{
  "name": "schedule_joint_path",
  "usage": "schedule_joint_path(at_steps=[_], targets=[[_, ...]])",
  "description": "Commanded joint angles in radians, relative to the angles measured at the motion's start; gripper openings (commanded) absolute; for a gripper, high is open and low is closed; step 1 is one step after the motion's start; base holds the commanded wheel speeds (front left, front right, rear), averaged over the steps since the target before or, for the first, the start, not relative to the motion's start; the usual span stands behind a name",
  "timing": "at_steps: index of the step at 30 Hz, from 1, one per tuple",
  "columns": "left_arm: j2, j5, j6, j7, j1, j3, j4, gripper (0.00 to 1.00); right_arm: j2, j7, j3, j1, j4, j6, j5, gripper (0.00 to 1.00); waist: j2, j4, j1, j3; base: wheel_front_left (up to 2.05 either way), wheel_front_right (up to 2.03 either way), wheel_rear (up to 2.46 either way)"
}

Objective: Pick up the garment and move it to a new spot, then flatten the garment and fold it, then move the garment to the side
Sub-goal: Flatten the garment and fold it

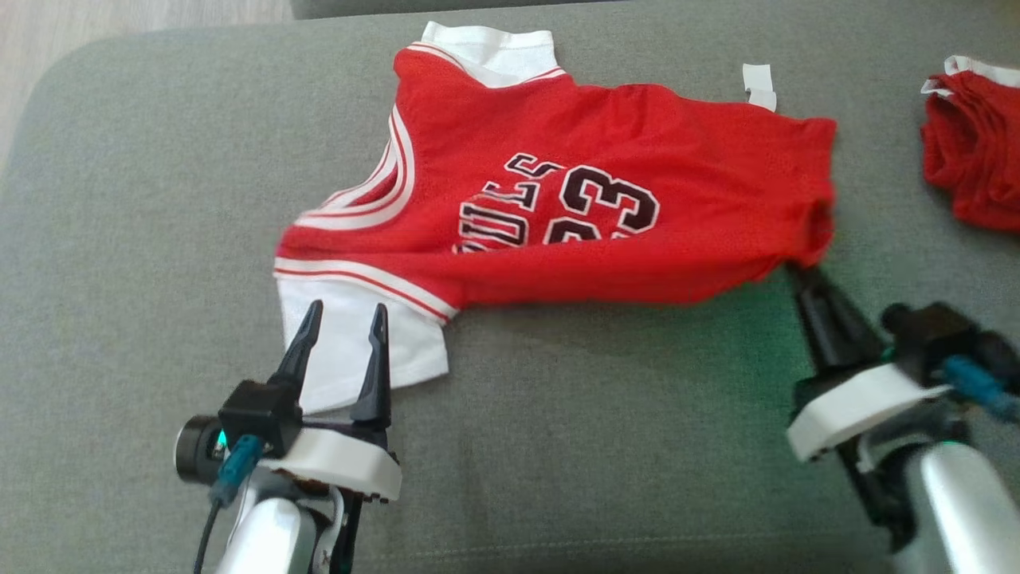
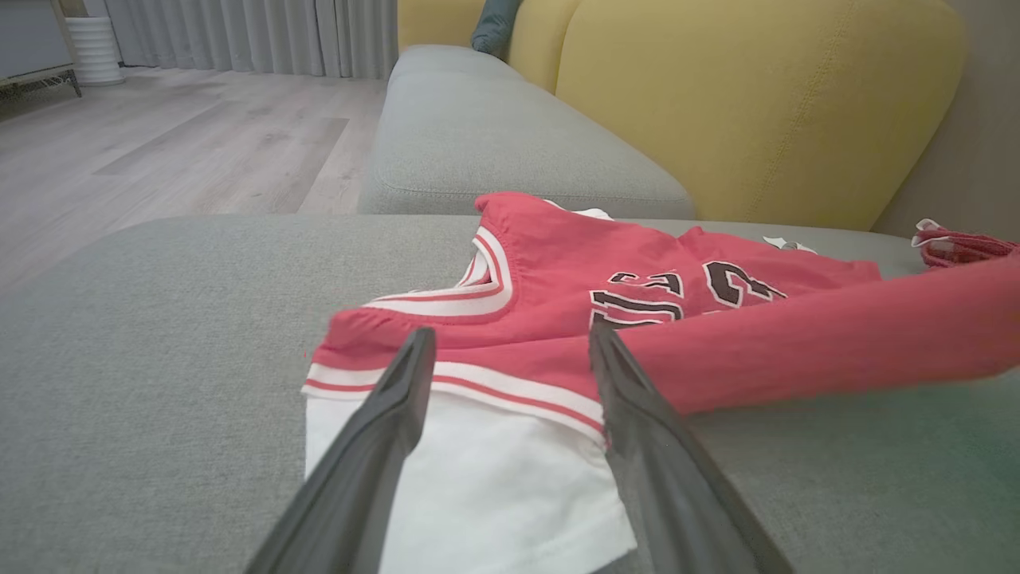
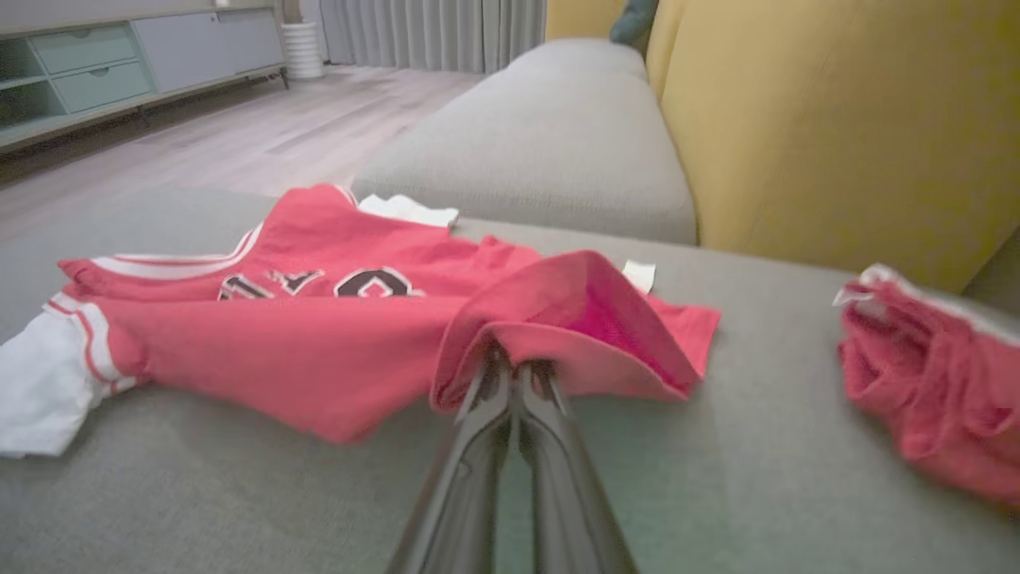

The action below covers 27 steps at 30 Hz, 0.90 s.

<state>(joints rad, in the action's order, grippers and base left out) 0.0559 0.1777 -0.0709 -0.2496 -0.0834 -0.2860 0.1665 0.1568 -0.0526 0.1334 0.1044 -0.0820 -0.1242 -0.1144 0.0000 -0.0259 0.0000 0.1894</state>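
The garment (image 1: 558,199) is a red jersey with white sleeves, white trim and dark number print, lying partly folded on the grey sofa seat (image 1: 558,446). My right gripper (image 1: 801,269) is shut on the jersey's near right hem corner, which lifts into a fold (image 3: 558,319) over the closed fingertips (image 3: 514,379). Over the white sleeve (image 1: 351,351) at the jersey's near left, my left gripper (image 1: 344,319) stands open. In the left wrist view its fingers (image 2: 398,399) straddle that sleeve (image 2: 494,478) without gripping it.
A second red cloth (image 1: 972,151) lies bunched at the right edge of the seat. A yellow backrest (image 2: 757,104) rises behind the sofa. Beyond another grey cushion (image 3: 542,151) lies wooden floor (image 2: 159,151). A white tag (image 1: 759,84) sticks out behind the jersey.
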Motion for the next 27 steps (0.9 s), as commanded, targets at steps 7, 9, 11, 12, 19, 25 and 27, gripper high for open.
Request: schedule_joint_path(at_steps=[7, 9, 11, 12, 19, 25, 27], targets=[[-0.004, 0.007, -0.004, -0.012, -0.015, 0.012, -0.041, 1.00, 0.067, -0.230, -0.051, -0.119, 0.346, -0.007, -0.058, 0.00, 0.0000, 0.003, 0.0000, 0.007, 0.00, 0.00, 0.00], [-0.005, 0.007, -0.005, -0.012, -0.017, 0.014, -0.043, 1.00, 0.072, -0.274, -0.070, -0.138, 0.347, -0.007, -0.090, 0.00, 0.0000, 0.002, 0.0000, 0.013, 0.00, 0.00, 0.00], [-0.005, 0.006, -0.006, -0.012, -0.020, 0.015, -0.044, 1.00, 0.061, -0.282, -0.091, -0.137, 0.310, -0.007, -0.128, 0.00, 0.0000, -0.001, 0.0000, 0.020, 0.00, 0.00, 0.00], [-0.005, 0.005, -0.006, -0.012, -0.022, 0.016, -0.045, 1.00, 0.058, -0.272, -0.105, -0.128, 0.282, -0.007, -0.138, 0.00, 0.0000, -0.004, 0.0000, 0.023, 0.00, 0.00, 0.00], [-0.005, -0.005, -0.001, -0.012, -0.036, 0.020, -0.044, 1.00, 0.072, -0.170, -0.132, -0.005, 0.027, -0.007, -0.120, 0.00, 0.0000, -0.023, 0.0000, 0.042, 0.00, 0.00, 0.00], [-0.005, -0.007, 0.000, -0.012, -0.042, 0.017, -0.042, 1.00, 0.079, -0.126, -0.146, 0.017, -0.103, -0.007, -0.102, 1.00, 0.0000, -0.026, 0.0000, 0.048, 0.00, 0.00, 0.00], [-0.005, -0.006, -0.001, -0.012, -0.041, 0.018, -0.042, 1.00, 0.081, -0.114, -0.175, -0.004, -0.107, -0.007, -0.097, 1.00, 0.0000, -0.027, 0.0000, 0.050, 0.00, 0.00, 0.00]])
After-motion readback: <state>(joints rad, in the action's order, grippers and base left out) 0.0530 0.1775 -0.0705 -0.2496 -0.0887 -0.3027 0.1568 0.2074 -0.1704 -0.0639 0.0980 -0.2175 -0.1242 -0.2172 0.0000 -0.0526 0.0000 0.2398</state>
